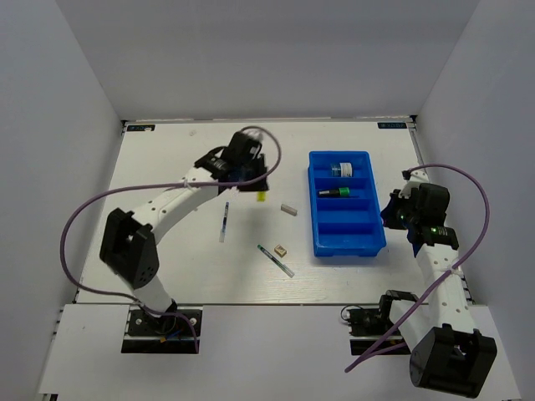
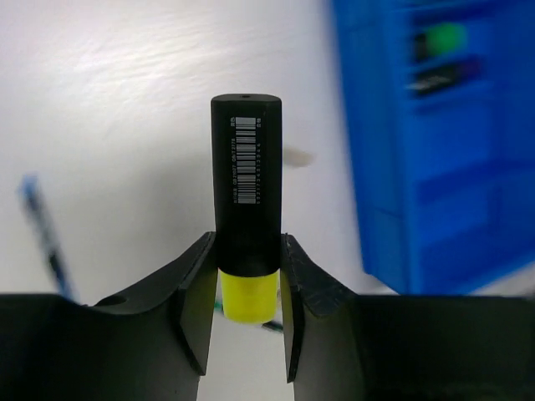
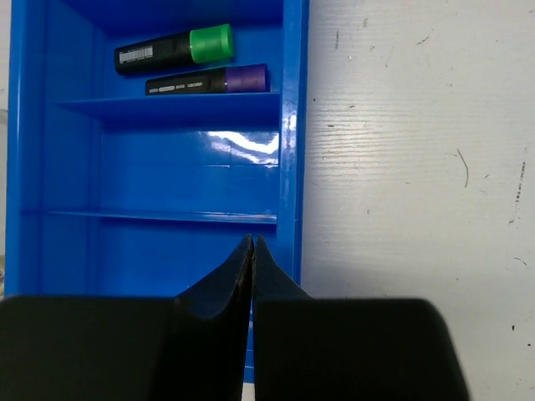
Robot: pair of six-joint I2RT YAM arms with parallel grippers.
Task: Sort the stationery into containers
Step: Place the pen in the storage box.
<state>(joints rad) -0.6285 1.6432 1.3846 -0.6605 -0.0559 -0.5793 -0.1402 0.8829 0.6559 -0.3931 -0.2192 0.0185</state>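
My left gripper (image 1: 256,182) is shut on a black marker with a yellow cap (image 2: 247,175) and holds it above the table, left of the blue tray (image 1: 315,219). The jaws grip the marker just above its cap. The tray also shows blurred in the left wrist view (image 2: 384,209). It holds a blue-white little box (image 1: 340,170) in its far compartment and a green-capped marker (image 1: 334,192) in the one next to it. My right gripper (image 3: 252,244) is shut and empty over the tray's right rim (image 3: 292,167). A green-capped marker (image 3: 174,48) and a purple-capped one (image 3: 207,81) lie together there.
On the table left of the tray lie two thin pens (image 1: 224,221) (image 1: 275,261), a grey eraser (image 1: 288,209) and a tan eraser (image 1: 280,250). White walls enclose the table on three sides.
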